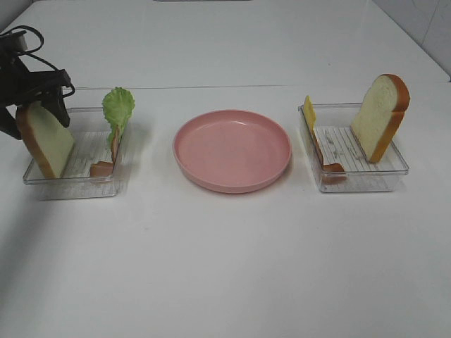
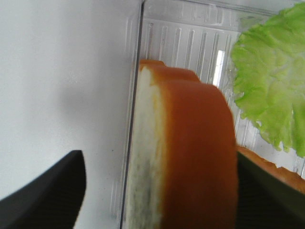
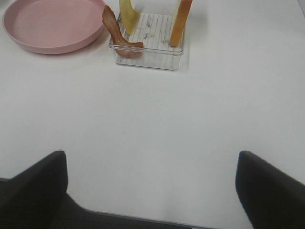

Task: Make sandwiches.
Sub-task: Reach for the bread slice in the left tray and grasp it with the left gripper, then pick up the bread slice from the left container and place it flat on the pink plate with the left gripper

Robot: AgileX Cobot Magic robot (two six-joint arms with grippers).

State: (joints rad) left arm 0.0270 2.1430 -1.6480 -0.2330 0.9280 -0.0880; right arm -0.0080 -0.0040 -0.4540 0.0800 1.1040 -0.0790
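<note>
Left pincer down over a slice, right pincer wide over the surface

The left arm (image 1: 17, 70) reaches in from the far left edge of the high view, its black pincer (image 1: 35, 113) pointing down with jaws astride an upright bread slice (image 2: 190, 157). One finger (image 2: 43, 195) stands clear of the slice's white face; the other (image 2: 271, 195) lies just beside the crust. The right pincer (image 3: 152, 191) hangs above the surface, its dark fingers (image 3: 33, 186) spread wide with nothing between them.
</note>
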